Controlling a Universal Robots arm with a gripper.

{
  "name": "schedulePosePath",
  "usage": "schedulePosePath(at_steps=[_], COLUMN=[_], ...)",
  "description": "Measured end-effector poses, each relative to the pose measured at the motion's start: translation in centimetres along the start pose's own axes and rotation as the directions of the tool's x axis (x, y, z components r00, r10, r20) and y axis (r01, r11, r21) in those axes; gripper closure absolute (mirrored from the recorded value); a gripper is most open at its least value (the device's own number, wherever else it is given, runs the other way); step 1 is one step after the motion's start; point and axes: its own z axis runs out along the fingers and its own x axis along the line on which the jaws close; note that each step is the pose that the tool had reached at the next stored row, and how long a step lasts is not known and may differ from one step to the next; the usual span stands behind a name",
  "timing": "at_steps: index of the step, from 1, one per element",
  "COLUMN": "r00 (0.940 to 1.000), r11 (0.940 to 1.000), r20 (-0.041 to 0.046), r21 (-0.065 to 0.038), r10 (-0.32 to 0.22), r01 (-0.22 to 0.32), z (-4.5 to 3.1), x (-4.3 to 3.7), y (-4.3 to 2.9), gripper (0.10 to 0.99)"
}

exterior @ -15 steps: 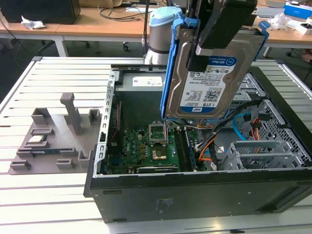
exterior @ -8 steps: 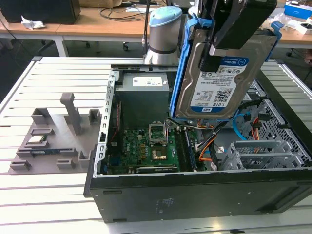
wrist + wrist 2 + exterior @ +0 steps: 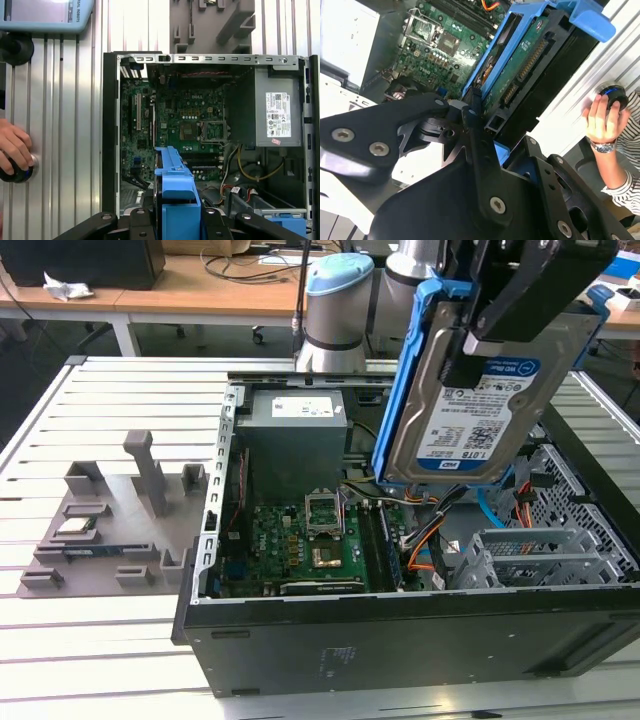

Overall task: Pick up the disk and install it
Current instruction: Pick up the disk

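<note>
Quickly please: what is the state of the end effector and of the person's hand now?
End effector: shut on the disk, held over the open computer case.
Person's hand: resting on a round knob.

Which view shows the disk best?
The exterior view: the disk shows its full labelled face, held by the gripper. The second wrist view shows its circuit board; the first wrist view, the edge of its blue carrier.

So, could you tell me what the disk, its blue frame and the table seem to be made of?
The disk looks like bare matte metal, silvery around its paper label. Its blue frame seems moulded plastic: even colour, soft sheen. The table is probably aluminium profile: pale grey, with long straight slots.
</note>
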Motion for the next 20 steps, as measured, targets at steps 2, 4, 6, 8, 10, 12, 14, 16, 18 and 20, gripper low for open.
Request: schedulePosePath(at_steps=[2, 4, 6, 8, 10, 12, 14, 16, 18, 20], r00=[1.0, 1.0, 1.0, 1.0, 1.0, 1.0, 1.0, 1.0, 1.0, 1.0], r11=[1.0, 1.0, 1.0, 1.0, 1.0, 1.0, 1.0, 1.0, 1.0, 0.9999], r20=[0.0, 0.0, 0.0, 0.0, -0.0001, 0.0001, -0.0001, -0.0001, 0.0, -0.0001], r21=[0.0, -0.001, -0.001, -0.002, -0.003, -0.004, -0.006, -0.008, -0.01, -0.011], r10=[0.0, 0.0, 0.0, 0.0, 0.0, 0.0, 0.0, 0.0, 0.0, 0.0], r01=[0.0, 0.0, 0.0, 0.0, 0.0, 0.0, 0.0, 0.0, 0.0, 0.0], z=[-0.02, -0.05, -0.07, -0.05, 0.05, 0.24, 0.36, 0.38, 0.42, 0.43], x=[0.0, -0.01, -0.01, -0.01, -0.01, -0.01, -0.01, -0.02, -0.03, -0.03], y=[-0.42, -0.99, -1.57, -1.94, -2.22, -2.58, -3.36, -4.15, -5.02, -5.59], gripper=[0.722, 0.722, 0.722, 0.722, 0.722, 0.722, 0.722, 0.722, 0.722, 0.722])
